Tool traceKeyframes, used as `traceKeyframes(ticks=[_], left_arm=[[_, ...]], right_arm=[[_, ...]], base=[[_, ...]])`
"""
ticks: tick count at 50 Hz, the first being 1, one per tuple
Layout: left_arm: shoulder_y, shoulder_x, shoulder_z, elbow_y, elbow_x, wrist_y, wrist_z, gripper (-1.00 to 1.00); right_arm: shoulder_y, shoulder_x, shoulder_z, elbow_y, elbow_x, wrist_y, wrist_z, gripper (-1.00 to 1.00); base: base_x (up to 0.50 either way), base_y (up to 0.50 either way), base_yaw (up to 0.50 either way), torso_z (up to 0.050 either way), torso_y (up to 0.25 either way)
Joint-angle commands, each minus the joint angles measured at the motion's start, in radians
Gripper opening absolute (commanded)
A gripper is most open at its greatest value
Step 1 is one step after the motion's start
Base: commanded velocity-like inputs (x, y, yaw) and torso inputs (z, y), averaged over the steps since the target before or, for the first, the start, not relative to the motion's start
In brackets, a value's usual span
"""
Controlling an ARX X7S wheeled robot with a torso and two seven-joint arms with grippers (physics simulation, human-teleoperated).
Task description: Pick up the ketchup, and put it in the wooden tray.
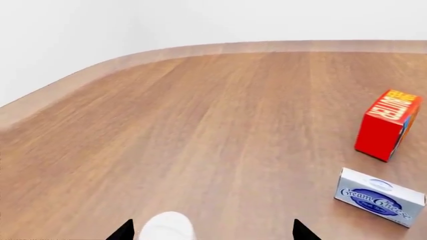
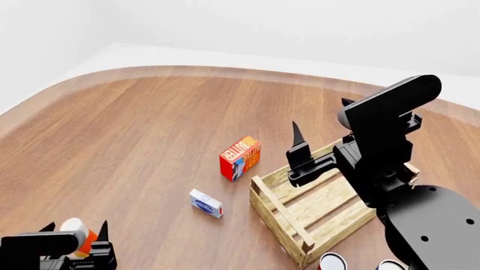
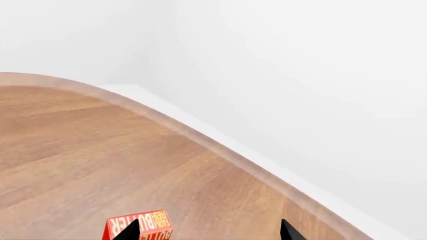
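The ketchup [image 2: 84, 237], an orange-red bottle with a white cap, stands at the table's near left. My left gripper [image 2: 75, 228] straddles it from above and is open. In the left wrist view the white cap [image 1: 167, 226] sits between the two dark fingertips [image 1: 124, 231], nearer one of them and with a wide gap to the other. The wooden tray [image 2: 281, 211], a light slatted crate, lies at the right. My right gripper [image 2: 321, 115] hangs open above the tray's far end with nothing in it [image 3: 208, 231].
A red butter box [image 2: 240, 157] stands just left of the tray's far corner, and a white-and-blue cream cheese box [image 2: 205, 203] lies nearer me. Two cans [image 2: 331, 261] sit at the tray's near end. The curved table edge [image 2: 225, 72] runs along the back.
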Motion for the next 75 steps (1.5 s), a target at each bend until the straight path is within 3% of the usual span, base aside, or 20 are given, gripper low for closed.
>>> traceKeyframes(ticks=[1, 36, 37, 55, 66, 70, 75], left_arm=[[-0.017, 0.001, 0.007, -0.028, 0.007, 0.007, -0.009, 1.0], [-0.127, 0.02, 0.059, -0.287, 0.064, 0.075, -0.039, 1.0], [-0.133, 0.021, 0.059, -0.297, 0.064, 0.074, -0.041, -1.0], [-0.162, 0.031, 0.054, -0.339, 0.078, 0.114, -0.068, -1.0], [-0.177, 0.018, 0.057, -0.253, 0.078, 0.098, -0.084, -1.0], [-0.232, -0.014, 0.086, -0.156, 0.071, 0.031, -0.08, -1.0], [-0.327, -0.051, 0.14, -0.06, 0.057, -0.067, -0.067, -1.0]], right_arm=[[0.0, 0.001, 0.0, -0.002, 0.008, 0.004, 0.006, 1.0], [0.002, 0.007, 0.024, -0.035, 0.039, 0.051, 0.037, 1.0], [0.002, 0.007, 0.025, -0.037, 0.04, 0.054, 0.038, 1.0], [0.003, 0.012, 0.037, -0.046, 0.071, 0.065, 0.059, 1.0], [0.016, 0.019, 0.066, -0.071, 0.107, 0.094, 0.077, 1.0], [0.025, 0.05, 0.107, -0.075, 0.234, 0.099, 0.165, 1.0], [0.053, 0.117, 0.18, -0.056, 0.541, 0.098, 0.391, 1.0]], base=[[0.0, 0.0, 0.0, 0.0, 0.0], [0.0, 0.0, 0.0, 0.0, 0.0], [0.0, 0.0, 0.0, 0.0, 0.0], [0.0, 0.0, 0.0, 0.0, 0.0], [0.0, 0.0, 0.0, 0.0, 0.0], [0.0, 0.0, 0.0, 0.0, 0.0], [0.0, 0.0, 0.0, 0.0, 0.0]])
